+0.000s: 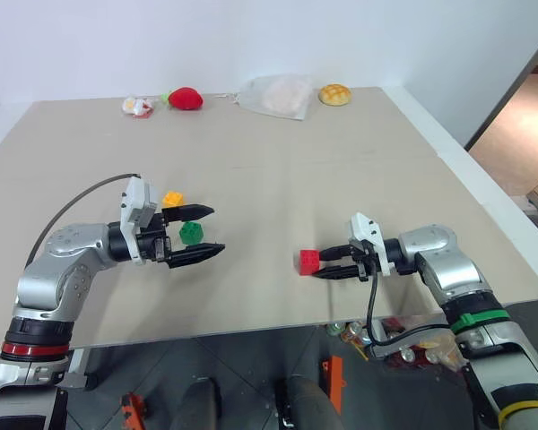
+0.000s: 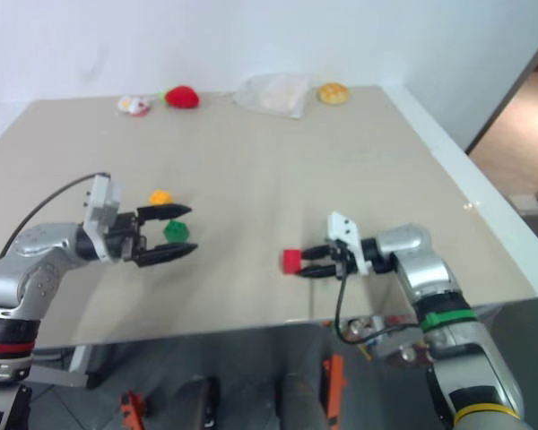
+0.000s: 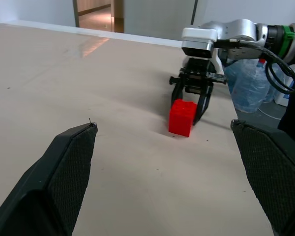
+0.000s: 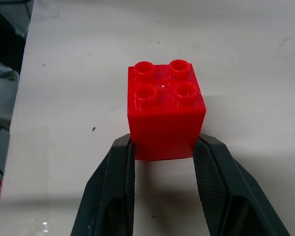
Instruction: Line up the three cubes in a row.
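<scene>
- Right now your right gripper (image 1: 319, 267) is clamped on the red cube (image 4: 165, 114); its two fingers (image 4: 111, 187) press the cube's opposite sides, studs up, and the cube sits on the table (image 1: 278, 170) near the front edge.
- Your left gripper (image 1: 206, 231) has its jaws spread wide and holds nothing; it points across the table toward the right arm.
- You'll see the green cube (image 1: 191, 234) between those open fingers in the head views, though whether it touches either one can't be told.
- Your yellow cube (image 1: 172, 199) lies just behind the green one, beside the upper finger.
- Red is well apart from the green and yellow pair, off to the right.
- Along the far edge you have a strawberry plush (image 1: 186, 98), a clear plastic bag (image 1: 276, 96) and a bun (image 1: 334, 94).
</scene>
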`<state>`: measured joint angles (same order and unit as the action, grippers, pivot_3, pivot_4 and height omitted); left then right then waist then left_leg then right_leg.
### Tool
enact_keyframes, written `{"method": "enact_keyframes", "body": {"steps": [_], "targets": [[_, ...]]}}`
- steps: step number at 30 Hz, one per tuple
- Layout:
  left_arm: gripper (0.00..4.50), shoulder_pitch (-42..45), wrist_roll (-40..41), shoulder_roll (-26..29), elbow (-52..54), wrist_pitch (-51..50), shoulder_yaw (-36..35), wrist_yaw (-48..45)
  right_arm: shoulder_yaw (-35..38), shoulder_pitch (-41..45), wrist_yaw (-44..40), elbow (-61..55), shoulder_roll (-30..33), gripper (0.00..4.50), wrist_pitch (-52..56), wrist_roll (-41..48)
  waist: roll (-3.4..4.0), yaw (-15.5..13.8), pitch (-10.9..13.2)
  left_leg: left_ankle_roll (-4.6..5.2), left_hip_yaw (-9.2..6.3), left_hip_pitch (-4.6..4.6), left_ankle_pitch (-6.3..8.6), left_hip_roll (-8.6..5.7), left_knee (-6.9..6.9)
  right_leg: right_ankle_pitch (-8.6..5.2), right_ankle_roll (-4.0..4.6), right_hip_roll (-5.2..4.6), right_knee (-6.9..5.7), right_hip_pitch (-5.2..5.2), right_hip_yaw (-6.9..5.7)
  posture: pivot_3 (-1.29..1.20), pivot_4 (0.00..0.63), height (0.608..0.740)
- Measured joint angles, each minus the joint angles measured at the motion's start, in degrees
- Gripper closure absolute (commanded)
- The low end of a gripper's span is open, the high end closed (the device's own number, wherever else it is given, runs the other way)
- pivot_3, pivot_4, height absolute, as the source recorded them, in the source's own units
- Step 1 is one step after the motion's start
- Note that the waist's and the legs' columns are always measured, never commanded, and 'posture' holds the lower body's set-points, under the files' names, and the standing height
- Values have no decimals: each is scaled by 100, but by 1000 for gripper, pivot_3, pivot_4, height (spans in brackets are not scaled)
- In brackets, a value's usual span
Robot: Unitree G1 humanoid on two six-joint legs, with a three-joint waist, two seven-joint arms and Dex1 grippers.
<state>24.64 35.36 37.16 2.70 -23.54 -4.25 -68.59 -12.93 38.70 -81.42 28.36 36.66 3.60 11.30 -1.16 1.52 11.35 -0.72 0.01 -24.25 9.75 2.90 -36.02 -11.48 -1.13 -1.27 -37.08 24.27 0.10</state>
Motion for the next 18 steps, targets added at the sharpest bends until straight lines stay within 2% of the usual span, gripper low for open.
{"method": "enact_keyframes", "body": {"steps": [9, 12, 18], "targets": [[0, -193, 6, -83, 92, -14, -2, 101, -21, 953, -242, 1139, -284, 3347, -560, -281, 0, -6, 0, -11, 4, -5, -5, 0, 8, -1, -8, 2, 0, 7, 12, 0, 150, 740], [0, -221, 15, -118, 203, -30, -2, 185, -21, 1040, -373, 1249, -366, 3347, -585, -279, 0, -18, 0, -14, 4, -7, -4, -1, 16, 3, -34, 2, 0, 9, 15, 0, 150, 740], [0, -274, 83, -138, 269, -74, -10, 251, -66, 1060, -464, 1758, -465, 3347, -954, -533, 0, -20, 0, -16, 4, -7, -2, -2, 16, -7, -18, 2, 1, 9, 15, 0, 150, 740]]}}
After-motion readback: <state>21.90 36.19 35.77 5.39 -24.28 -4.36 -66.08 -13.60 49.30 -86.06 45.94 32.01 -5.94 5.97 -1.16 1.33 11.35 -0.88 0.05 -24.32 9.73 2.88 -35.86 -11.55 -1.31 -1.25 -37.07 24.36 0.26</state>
